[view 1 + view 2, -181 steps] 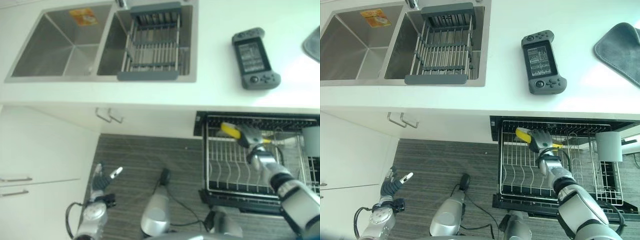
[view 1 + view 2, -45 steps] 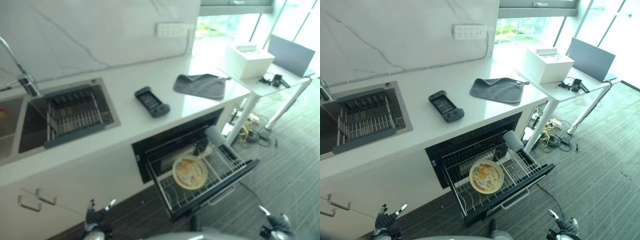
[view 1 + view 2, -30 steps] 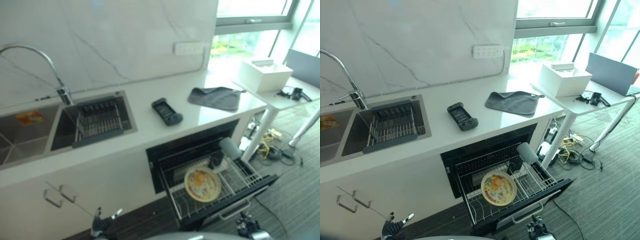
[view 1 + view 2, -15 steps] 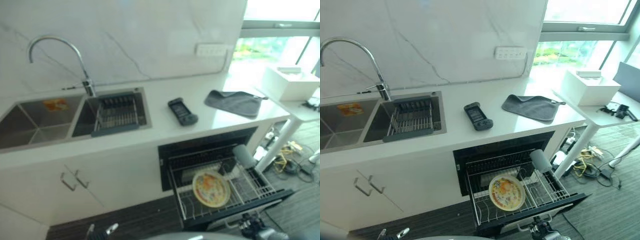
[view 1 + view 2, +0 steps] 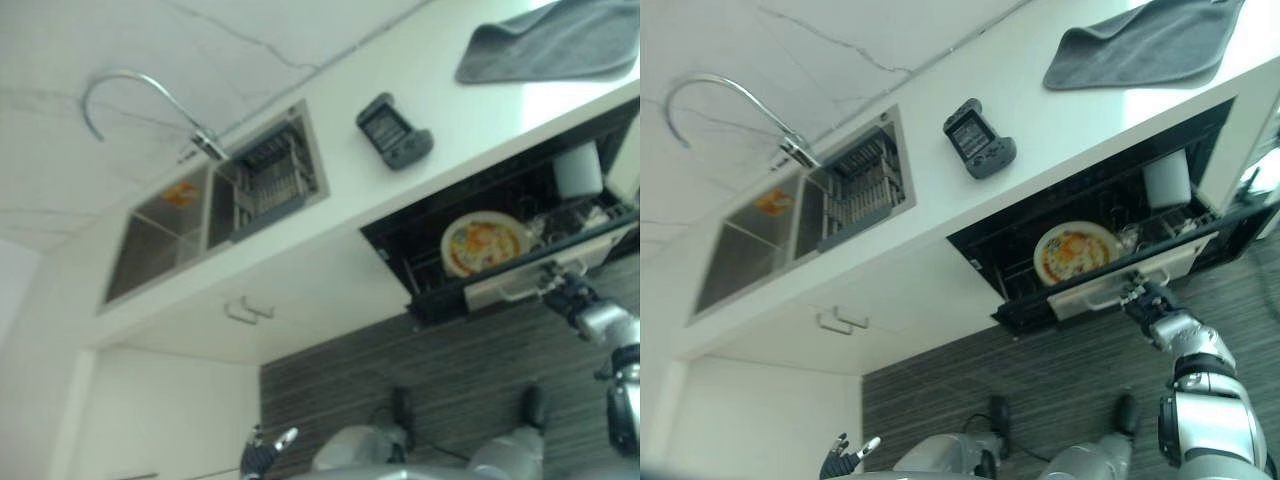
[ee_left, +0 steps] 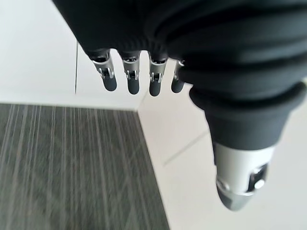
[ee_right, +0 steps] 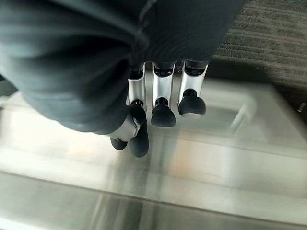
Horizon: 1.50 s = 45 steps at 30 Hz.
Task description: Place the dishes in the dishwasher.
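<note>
- Your right robot hand [image 5: 1150, 302] is at the front panel of the dishwasher drawer [image 5: 1110, 283], by its handle. In the wrist view its fingers [image 7: 163, 103] are curled, tips against the steel front; you cannot tell from here whether they hook the bar or just press.
- Your left robot hand [image 5: 845, 455] hangs low over the floor [image 5: 1040, 375], fingers [image 6: 130, 76] loose and straight, holding nothing.
- The plate [image 5: 1072, 251] leans in the rack inside the drawer, with a cup [image 5: 1166, 182] further along the rack.
- Risk: a hard shove on the drawer could jolt the plate off its tines or against the cup. Push it slowly.
- Risk: if the fingers are caught behind the handle, they may drag or get pinched as the drawer closes. Check the wrist view first.
- The white surface [image 5: 940, 190] carries a handheld controller [image 5: 979, 138] and a grey cloth [image 5: 1140, 45]; a sink [image 5: 750, 240] with a tap [image 5: 730, 105] and a drying rack [image 5: 862, 180] sits at its far end.
- Behind is a marbled white wall; below, white cabinet doors.
</note>
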Available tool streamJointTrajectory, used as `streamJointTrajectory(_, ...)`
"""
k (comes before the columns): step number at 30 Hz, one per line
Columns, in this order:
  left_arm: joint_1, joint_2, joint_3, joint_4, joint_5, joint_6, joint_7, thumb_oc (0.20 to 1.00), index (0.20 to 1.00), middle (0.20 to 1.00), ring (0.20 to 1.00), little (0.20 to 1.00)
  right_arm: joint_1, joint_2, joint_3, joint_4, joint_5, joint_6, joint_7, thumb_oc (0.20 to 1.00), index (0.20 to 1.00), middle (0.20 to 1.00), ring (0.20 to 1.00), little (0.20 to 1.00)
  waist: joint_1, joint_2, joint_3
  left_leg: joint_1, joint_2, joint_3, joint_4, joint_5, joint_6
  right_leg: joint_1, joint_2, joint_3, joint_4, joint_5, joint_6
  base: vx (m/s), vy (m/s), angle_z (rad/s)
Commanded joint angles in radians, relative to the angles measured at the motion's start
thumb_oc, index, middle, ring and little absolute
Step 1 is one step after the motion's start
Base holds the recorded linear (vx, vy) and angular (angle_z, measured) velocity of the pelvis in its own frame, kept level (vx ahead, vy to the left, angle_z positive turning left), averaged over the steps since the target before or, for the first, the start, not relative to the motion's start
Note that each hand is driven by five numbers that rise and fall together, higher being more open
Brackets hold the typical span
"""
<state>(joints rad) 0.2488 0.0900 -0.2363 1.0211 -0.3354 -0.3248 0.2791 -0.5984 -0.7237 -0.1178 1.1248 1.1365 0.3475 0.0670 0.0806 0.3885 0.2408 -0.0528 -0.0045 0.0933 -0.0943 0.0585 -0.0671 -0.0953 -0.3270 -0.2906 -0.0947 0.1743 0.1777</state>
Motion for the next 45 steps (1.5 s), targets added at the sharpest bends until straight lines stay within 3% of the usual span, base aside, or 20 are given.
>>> streamJointTrajectory(1,-0.075,0.076,-0.03,0.022,-0.021,-0.025,-0.002,1.0,1.0,1.0,1.0,1.0,-0.089,0.012,0.021,0.088,-0.056,0.005,0.0,0.2,0.2,0.2,0.2,0.2,0.049,-0.062,0.037,-0.002,-0.036,-0.02,0.007,0.034,-0.025,0.063,-0.033,-0.001,0.029,-0.044,0.005,0.03,0.089,0.12)
streamJointTrajectory(9,-0.053,0.131,-0.066,-0.057,-0.027,-0.003,-0.014,1.0,1.0,1.0,1.0,1.0,-0.337,-0.133,0.132,0.062,-0.211,0.051,0.055,0.2,0.2,0.2,0.2,0.2,0.086,-0.064,0.052,-0.035,-0.054,-0.033,0.007,0.044,-0.022,0.018,-0.057,0.003,0.065,-0.05,0.015,0.05,0.04,0.03)
streamJointTrajectory(12,-0.031,0.156,-0.066,-0.076,-0.031,0.018,-0.012,1.0,1.0,1.0,1.0,1.0,-0.474,-0.206,0.196,0.129,-0.302,0.09,0.071,0.2,0.2,0.2,0.2,0.2,0.119,-0.042,0.055,-0.065,-0.062,-0.046,0.007,0.058,-0.022,-0.006,-0.071,-0.001,0.083,-0.056,0.016,0.1,0.021,0.01)
streamJointTrajectory(15,-0.012,0.182,-0.054,-0.109,-0.044,0.036,-0.015,1.0,1.0,1.0,1.0,1.0,-0.546,-0.246,0.229,0.152,-0.336,0.074,0.056,0.2,0.2,0.2,0.2,0.2,0.14,-0.021,0.059,-0.081,-0.067,-0.054,0.007,0.062,-0.024,-0.016,-0.08,-0.01,0.097,-0.069,0.016,0.06,-0.017,0.11)
streamJointTrajectory(17,-0.006,0.219,-0.03,-0.143,-0.065,0.081,-0.034,1.0,1.0,1.0,1.0,1.0,-0.627,-0.281,0.266,0.165,-0.352,0.047,0.04,0.2,0.2,0.2,0.2,0.2,0.16,-0.005,0.059,-0.102,-0.07,-0.062,0.007,0.071,-0.026,-0.024,-0.084,-0.021,0.102,-0.074,0.016,0.05,-0.038,0.2)
streamJointTrajectory(22,0.012,0.254,0.016,-0.149,-0.028,0.145,-0.081,1.0,1.0,1.0,1.0,1.0,-0.777,-0.335,0.343,0.174,-0.377,0.037,0.027,0.2,0.2,0.2,0.2,0.2,0.195,0.004,0.05,-0.126,-0.075,-0.085,0.007,0.081,-0.026,-0.042,-0.087,-0.035,0.123,-0.086,0.018,0.08,-0.038,0.18)
streamJointTrajectory(29,0.052,0.269,0.049,-0.144,0.011,0.167,-0.118,1.0,1.0,1.0,1.0,1.0,-0.909,-0.366,0.424,0.197,-0.442,0.048,0.119,0.2,0.2,0.2,0.2,0.2,0.23,0.016,0.038,-0.144,-0.075,-0.095,0.007,0.09,-0.027,-0.048,-0.092,-0.051,0.133,-0.096,0.025,0.06,-0.004,0.1)
streamJointTrajectory(36,0.067,0.29,0.067,-0.17,0.041,0.149,-0.15,1.0,1.0,1.0,1.0,1.0,-0.864,-0.357,0.397,0.176,-0.485,-0.027,0.166,0.2,0.2,0.2,0.2,0.2,0.24,0.011,0.042,-0.141,-0.071,-0.098,0.007,0.088,-0.026,-0.045,-0.095,-0.061,0.14,-0.094,0.028,0.0,-0.003,0.0)
streamJointTrajectory(43,0.081,0.296,0.077,-0.167,0.042,0.102,-0.168,1.0,1.0,1.0,1.0,1.0,-0.804,-0.303,0.379,0.082,-0.494,-0.267,0.151,0.2,0.2,0.2,0.2,0.2,0.231,0.006,0.058,-0.138,-0.062,-0.094,0.007,0.09,-0.026,-0.041,-0.079,-0.049,0.129,-0.087,0.029,-0.03,-0.01,-0.01)
streamJointTrajectory(45,0.082,0.295,0.1,-0.174,0.03,0.101,-0.17,1.0,1.0,1.0,1.0,1.0,-0.74,-0.287,0.356,-0.007,-0.478,-0.286,0.104,0.2,0.2,0.2,0.2,0.2,0.221,-0.005,0.063,-0.135,-0.055,-0.089,0.007,0.088,-0.028,-0.039,-0.077,-0.048,0.127,-0.08,0.026,-0.05,-0.028,-0.02)
